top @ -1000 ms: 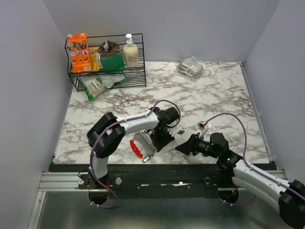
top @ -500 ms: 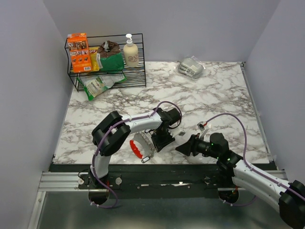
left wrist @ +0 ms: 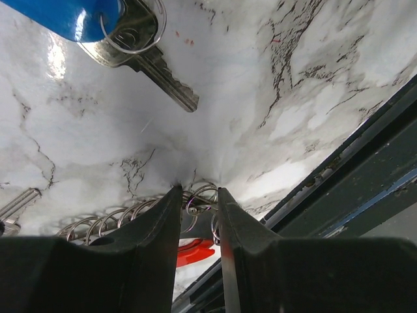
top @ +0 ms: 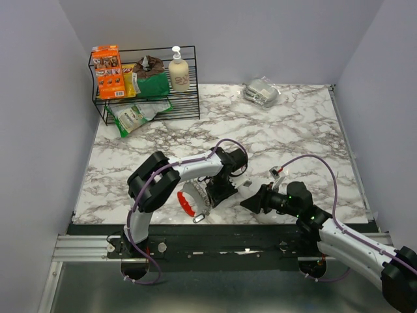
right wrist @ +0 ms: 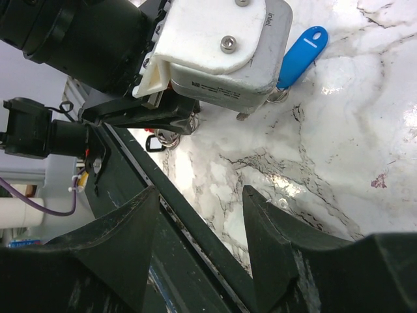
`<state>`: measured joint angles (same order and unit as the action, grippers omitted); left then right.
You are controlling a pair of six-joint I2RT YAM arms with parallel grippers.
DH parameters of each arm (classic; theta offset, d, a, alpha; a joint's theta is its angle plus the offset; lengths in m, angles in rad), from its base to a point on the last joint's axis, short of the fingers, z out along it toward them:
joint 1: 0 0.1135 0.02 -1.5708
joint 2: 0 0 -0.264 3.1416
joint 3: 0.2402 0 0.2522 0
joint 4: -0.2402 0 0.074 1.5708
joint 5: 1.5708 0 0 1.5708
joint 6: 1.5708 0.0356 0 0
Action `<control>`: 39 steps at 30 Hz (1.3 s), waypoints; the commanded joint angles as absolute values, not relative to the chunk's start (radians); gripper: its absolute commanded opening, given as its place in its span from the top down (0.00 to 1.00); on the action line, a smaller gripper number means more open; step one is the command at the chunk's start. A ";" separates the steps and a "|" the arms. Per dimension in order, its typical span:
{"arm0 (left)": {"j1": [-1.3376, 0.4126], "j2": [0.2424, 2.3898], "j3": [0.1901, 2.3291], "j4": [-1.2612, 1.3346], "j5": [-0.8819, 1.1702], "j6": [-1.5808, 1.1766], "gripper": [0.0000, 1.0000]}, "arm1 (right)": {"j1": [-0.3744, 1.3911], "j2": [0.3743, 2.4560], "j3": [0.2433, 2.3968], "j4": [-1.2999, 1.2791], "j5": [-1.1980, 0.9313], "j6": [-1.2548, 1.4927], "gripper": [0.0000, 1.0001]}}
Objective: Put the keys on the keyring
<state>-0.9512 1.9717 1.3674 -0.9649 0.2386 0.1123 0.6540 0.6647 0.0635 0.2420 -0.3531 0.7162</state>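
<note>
The keyring lies near the table's front edge: a red clip (top: pixel 184 202) joined to a chain of small silver rings (top: pixel 201 195). My left gripper (top: pixel 217 193) points down at the chain's end. In the left wrist view its jaws stand narrow, a small ring (left wrist: pixel 199 199) fills the gap between them, and the red clip (left wrist: pixel 195 251) shows behind. The keys lie just beyond: a blue-headed key (left wrist: pixel 65 16) and a silver key (left wrist: pixel 163 75) share a thin ring. My right gripper (top: pixel 251 202) hovers open and empty to the right, with the blue key head (right wrist: pixel 305 47) ahead of it.
A black wire rack (top: pixel 146 85) holding boxes, packets and a bottle stands at the back left. A foil packet (top: pixel 262 91) lies at the back. The dark front rail (right wrist: pixel 189 222) runs directly under my right gripper (right wrist: pixel 202 192).
My left gripper's jaws have narrowed around the chain's end ring, and its wrist has shifted slightly. The right arm has not moved.
</note>
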 commanded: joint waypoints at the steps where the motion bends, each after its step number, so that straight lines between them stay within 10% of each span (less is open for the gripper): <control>1: -0.957 2.000 1.388 -1.000 0.224 0.121 0.67 | 0.652 0.661 0.041 0.233 -0.341 0.698 0.37; 10: -0.957 2.000 1.394 -0.999 0.250 0.133 1.00 | 0.650 0.646 0.044 0.216 -0.333 0.692 0.37; 39: -0.937 1.387 1.005 -0.352 0.081 -0.164 1.00 | 0.649 0.681 0.207 0.429 -0.402 0.569 0.34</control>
<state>-0.9417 1.5085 1.0843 -0.5560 0.1215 -0.0799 0.6537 0.6308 0.1650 0.2909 -0.3569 0.6083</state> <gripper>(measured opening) 0.009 0.656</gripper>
